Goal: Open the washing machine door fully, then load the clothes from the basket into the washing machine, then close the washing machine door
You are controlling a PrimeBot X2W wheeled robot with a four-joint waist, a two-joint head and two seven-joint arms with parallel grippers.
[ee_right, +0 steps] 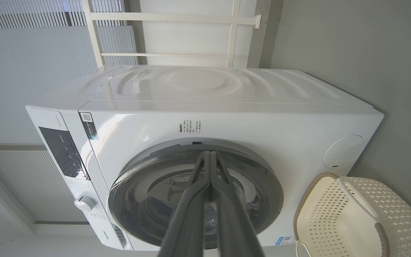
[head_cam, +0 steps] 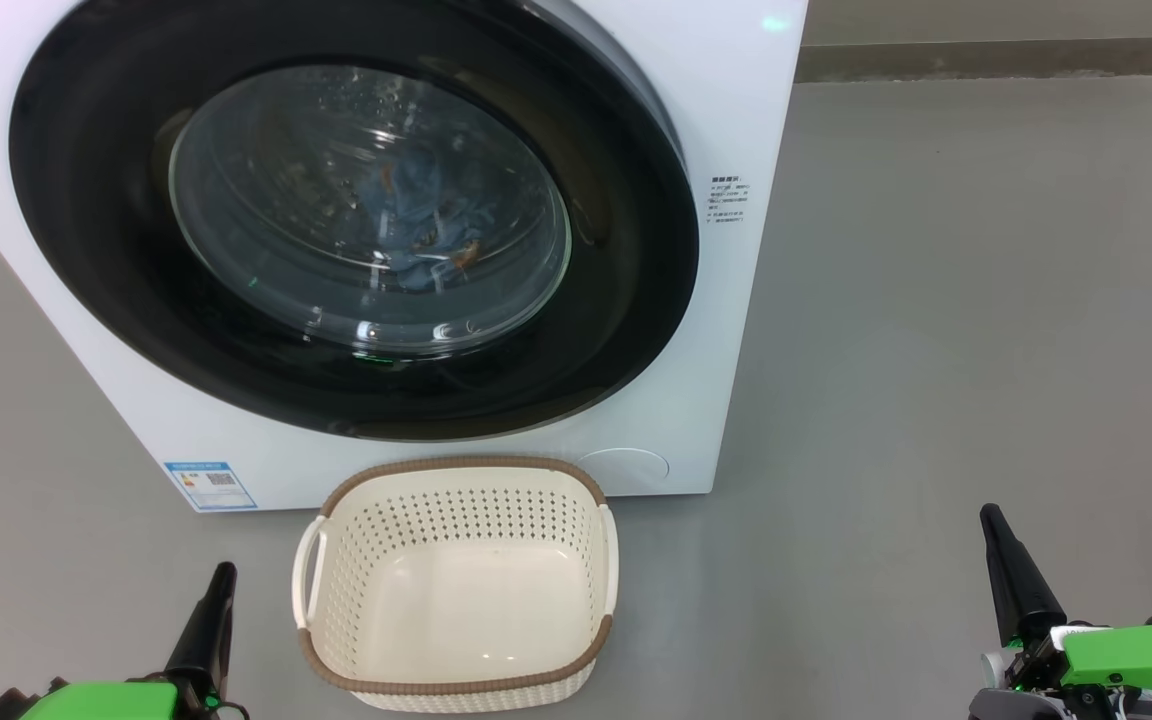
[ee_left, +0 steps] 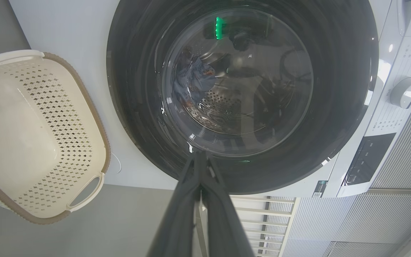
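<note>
The white washing machine (head_cam: 736,120) stands ahead with its black-rimmed round door (head_cam: 86,150) lying flat against the front. Through the glass I see light blue clothes (head_cam: 416,215) with orange marks inside the drum; the left wrist view shows the clothes (ee_left: 191,80) too. The cream basket (head_cam: 456,590) with a brown rim sits on the floor before the machine, nothing in it. My left gripper (head_cam: 223,572) is shut, low at the basket's left. My right gripper (head_cam: 988,515) is shut, well off to the right. Both hold nothing.
Grey floor (head_cam: 986,300) stretches to the right of the machine up to a wall base (head_cam: 996,60). A blue label (head_cam: 209,484) sits on the machine's lower left corner. The control panel and dial (ee_left: 407,92) show in the left wrist view.
</note>
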